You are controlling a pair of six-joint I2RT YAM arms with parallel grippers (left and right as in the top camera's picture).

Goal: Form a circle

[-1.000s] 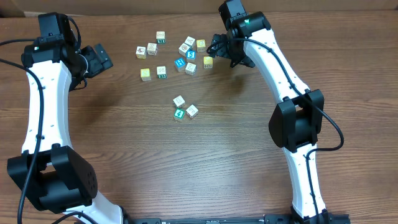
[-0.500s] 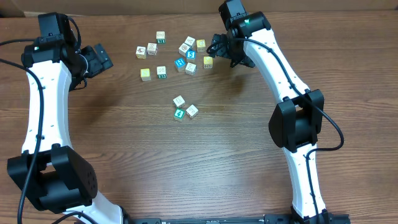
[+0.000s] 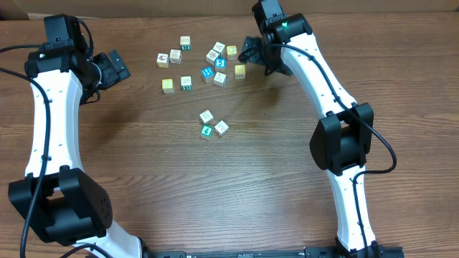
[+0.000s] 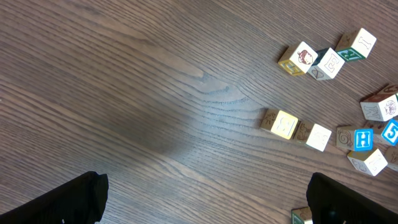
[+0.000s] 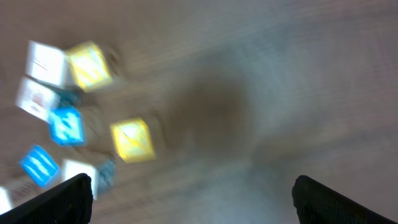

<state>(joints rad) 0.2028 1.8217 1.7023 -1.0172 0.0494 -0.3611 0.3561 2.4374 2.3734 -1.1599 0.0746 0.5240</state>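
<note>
The wooden table [image 3: 143, 179] is carrying everything, with the two white arms reaching up along its sides. The left arm [image 3: 50, 107] is bending in at the far left, and its jaws are pointing right toward the loose scatter of cubes [image 3: 213, 56], well apart from the nearest of them. In the left wrist view its dark fingertips [image 4: 62, 199] are sitting at the lower corners of the picture, spread wide, with bare wood and part of a cube showing between them; these jaws are gaping fully and gripping nothing.

The right arm [image 3: 323, 93] is stretching to the far side of the table, and its jaws are hanging just beside the right edge of the scatter, near a yellow cube [image 3: 239, 71]. The right wrist view is blurring badly, yet its fingertips [image 5: 56, 199] are showing at the bottom corners, far apart, with nothing caught between them. Whether they are brushing the yellow cube I cannot tell.

The scatter is spreading across the far middle of the table, mixing white, yellow and blue faces. A small cluster [image 3: 214, 125] is lying nearer the table's middle, below the scatter and apart from it, well clear of both arms. Its tiny cubes are huddling close together: a teal-faced one [image 3: 206, 131] at the lower left, white-faced ones above it and to its right.
</note>
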